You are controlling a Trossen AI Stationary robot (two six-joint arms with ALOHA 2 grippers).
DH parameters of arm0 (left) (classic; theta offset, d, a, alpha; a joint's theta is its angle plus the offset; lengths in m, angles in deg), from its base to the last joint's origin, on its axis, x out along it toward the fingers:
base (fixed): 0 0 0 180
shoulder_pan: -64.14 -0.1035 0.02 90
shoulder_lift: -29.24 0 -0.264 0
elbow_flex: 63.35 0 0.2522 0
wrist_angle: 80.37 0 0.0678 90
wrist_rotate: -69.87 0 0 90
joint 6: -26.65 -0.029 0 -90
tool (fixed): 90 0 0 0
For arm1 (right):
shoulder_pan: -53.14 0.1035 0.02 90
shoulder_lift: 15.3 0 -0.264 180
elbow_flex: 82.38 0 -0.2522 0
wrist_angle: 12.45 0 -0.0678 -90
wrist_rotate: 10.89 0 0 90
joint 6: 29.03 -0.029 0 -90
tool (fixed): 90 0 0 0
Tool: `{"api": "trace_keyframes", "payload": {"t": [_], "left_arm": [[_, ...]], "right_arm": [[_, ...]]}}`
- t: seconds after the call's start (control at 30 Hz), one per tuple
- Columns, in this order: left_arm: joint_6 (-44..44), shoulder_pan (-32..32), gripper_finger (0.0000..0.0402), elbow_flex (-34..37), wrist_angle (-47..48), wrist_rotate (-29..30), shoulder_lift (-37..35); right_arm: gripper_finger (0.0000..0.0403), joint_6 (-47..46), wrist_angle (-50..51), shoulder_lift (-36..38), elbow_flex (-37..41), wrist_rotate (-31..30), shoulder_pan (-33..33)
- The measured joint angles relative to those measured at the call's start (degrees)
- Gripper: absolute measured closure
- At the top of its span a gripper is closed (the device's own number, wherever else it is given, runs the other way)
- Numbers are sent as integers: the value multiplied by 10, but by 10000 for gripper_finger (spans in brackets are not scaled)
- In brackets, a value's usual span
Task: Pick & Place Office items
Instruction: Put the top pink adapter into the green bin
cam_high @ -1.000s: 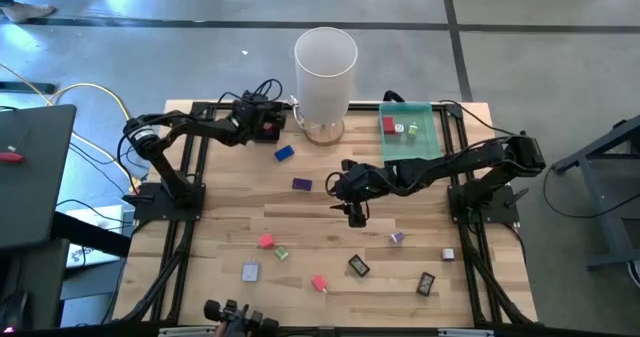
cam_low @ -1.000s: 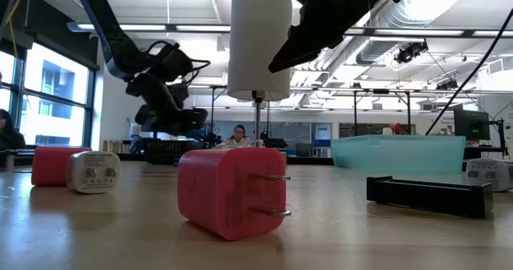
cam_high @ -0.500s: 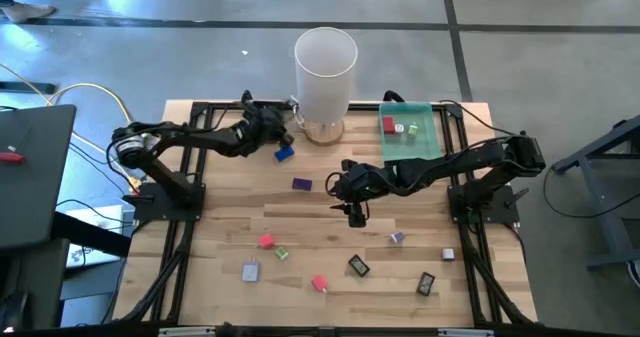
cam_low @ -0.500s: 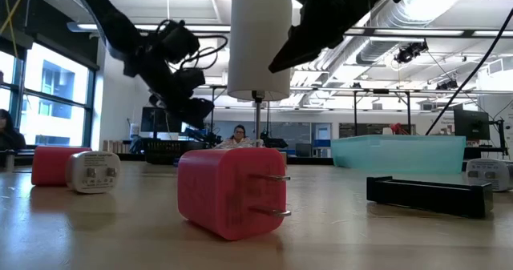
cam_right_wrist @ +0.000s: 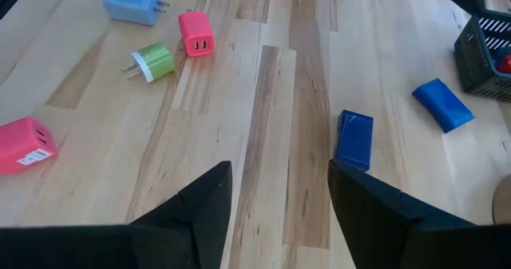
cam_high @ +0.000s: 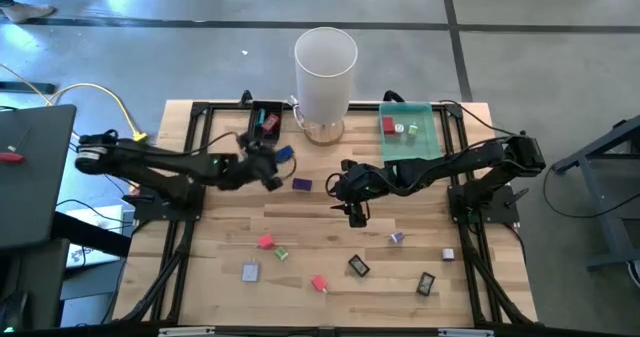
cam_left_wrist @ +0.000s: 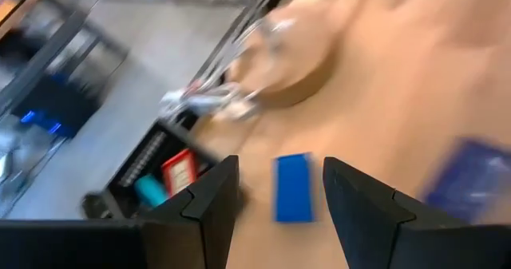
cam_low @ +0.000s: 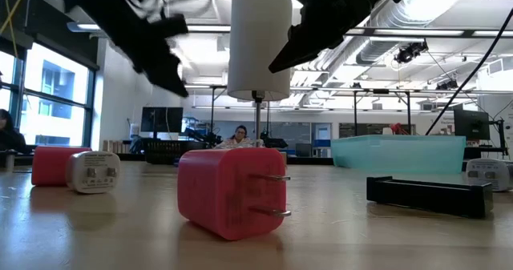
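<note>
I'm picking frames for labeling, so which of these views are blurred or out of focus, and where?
Left wrist view: motion-smeared throughout; only the blue block between the left claw fingers stays readable. Low view: the near red charger is sharp, but the dark arm at upper left is streaked. High and right wrist views: sharp.

Small coloured office items [cam_high: 265,241] scattered flat

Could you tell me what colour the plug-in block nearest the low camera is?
Red-pink charger block, clearest in the low view.
</note>
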Motion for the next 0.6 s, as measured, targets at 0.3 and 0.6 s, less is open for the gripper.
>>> {"api": "trace_keyframes", "payload": {"t": [0.3, 0.6], "left_arm": [[37, 150, 227, 0, 27, -33, -66], [54, 212, 203, 0, 51, -54, -66]], "right_arm": [[208, -4, 0, 0, 0, 2, 0], [208, -7, -15, 0, 0, 30, 0]]}}
